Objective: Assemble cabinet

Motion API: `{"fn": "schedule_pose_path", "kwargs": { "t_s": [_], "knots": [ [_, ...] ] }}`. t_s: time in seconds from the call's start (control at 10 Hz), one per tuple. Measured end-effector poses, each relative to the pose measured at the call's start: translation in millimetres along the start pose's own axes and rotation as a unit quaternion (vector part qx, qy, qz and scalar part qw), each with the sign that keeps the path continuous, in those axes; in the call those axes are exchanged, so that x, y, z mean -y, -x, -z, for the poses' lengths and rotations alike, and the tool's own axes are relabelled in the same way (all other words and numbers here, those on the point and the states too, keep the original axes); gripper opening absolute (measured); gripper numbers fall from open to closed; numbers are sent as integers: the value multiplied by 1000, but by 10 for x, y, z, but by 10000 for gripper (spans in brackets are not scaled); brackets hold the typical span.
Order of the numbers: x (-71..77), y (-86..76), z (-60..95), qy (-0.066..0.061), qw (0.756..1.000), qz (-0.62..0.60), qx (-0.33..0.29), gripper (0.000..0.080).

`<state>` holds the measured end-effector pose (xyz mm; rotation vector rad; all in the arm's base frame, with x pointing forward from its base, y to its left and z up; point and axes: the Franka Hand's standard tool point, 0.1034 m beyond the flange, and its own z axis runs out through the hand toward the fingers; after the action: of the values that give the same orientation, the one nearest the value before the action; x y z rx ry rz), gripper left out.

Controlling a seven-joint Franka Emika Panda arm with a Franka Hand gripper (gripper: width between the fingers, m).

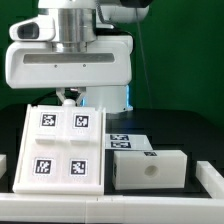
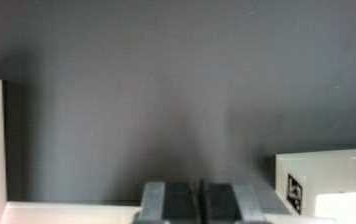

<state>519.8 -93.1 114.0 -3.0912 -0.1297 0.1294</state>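
White arm (image 1: 75, 55) upright — gripper (image 2: 191, 190) closed, near cabinet (image 1: 62, 141)

No legible text (only patterned marker tags (image 1: 47, 120)).

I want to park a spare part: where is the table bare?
Bare dark table lies at the exterior view's right, behind the small white block. Crowded: the tagged cabinet body, the marker board and that block sit close together.
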Motion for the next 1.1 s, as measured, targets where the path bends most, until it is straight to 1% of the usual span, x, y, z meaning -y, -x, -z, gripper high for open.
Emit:
{"fn": "schedule_pose_path", "kwargs": {
  "t_s": [0.1,0.4,0.5,0.6,0.7,1.0,1.1],
  "knots": [
    [3,1,12,-1,1000,0,0,1],
    [36,-32,212,-11,1000,1,-6,1],
    [43,-94,282,-11,1000,5,-8,1],
    [39,-146,302,-9,1000,6,-11,1],
    [36,-125,277,-9,1000,5,-9,1],
    [33,-118,268,-9,1000,5,-8,1],
    [18,-104,248,-10,1000,7,-9,122]
  ]
}}
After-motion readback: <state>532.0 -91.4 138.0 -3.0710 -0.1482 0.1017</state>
